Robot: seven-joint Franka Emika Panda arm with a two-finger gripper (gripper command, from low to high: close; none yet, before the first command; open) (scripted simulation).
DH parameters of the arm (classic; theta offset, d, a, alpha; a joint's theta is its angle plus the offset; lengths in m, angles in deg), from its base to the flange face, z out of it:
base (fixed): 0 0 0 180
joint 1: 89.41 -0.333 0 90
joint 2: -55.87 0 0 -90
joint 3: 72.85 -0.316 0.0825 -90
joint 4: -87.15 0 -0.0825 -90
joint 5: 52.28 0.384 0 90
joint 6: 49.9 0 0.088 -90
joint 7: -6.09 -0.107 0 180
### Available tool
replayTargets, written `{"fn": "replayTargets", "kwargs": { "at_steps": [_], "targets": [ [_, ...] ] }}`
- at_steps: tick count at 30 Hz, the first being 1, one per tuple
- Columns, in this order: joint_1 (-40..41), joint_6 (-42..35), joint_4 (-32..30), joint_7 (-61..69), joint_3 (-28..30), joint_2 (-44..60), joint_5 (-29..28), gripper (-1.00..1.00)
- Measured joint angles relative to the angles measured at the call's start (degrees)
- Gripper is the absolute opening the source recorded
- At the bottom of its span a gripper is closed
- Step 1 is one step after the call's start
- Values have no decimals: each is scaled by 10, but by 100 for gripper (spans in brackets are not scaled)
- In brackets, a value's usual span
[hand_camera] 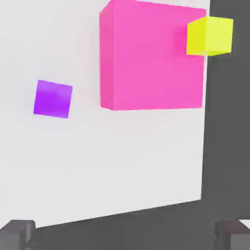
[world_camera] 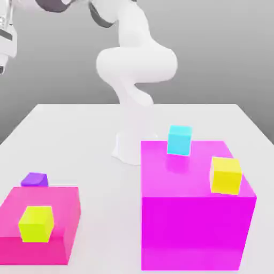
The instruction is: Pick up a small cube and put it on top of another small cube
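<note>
On the white table (world_camera: 80, 134) stand two magenta blocks. The low magenta block (world_camera: 45, 225) sits at the table's front corner on the exterior view's left; the tall magenta block (world_camera: 195, 208) sits toward the front on the exterior view's right.

There are four small cubes: one purple, one cyan, two yellow. The small purple cube (world_camera: 35, 180) rests on the bare table just behind the low block's far edge; whether it touches that block is hard to tell from the exterior view, though the hand view shows the purple cube (hand_camera: 53, 99) standing apart from it. One yellow cube (world_camera: 36, 223) lies on the low block's top. The second yellow cube (world_camera: 226, 174) sits at the tall block's right edge, and the cyan cube (world_camera: 179, 140) near its far edge.

The gripper (hand_camera: 125, 237) hangs above the table's edge with its fingers (hand_camera: 17, 234) spread wide, holding nothing.
</note>
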Motion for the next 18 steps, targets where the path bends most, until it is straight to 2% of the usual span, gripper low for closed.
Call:
{"fn": "replayTargets", "kwargs": {
  "at_steps": [9, 18],
  "targets": [
    [-53, 13, -28, 216, 136, 16, -107, 0],
    [-141, 30, -48, 408, 277, 34, -218, 0]
  ]
}}
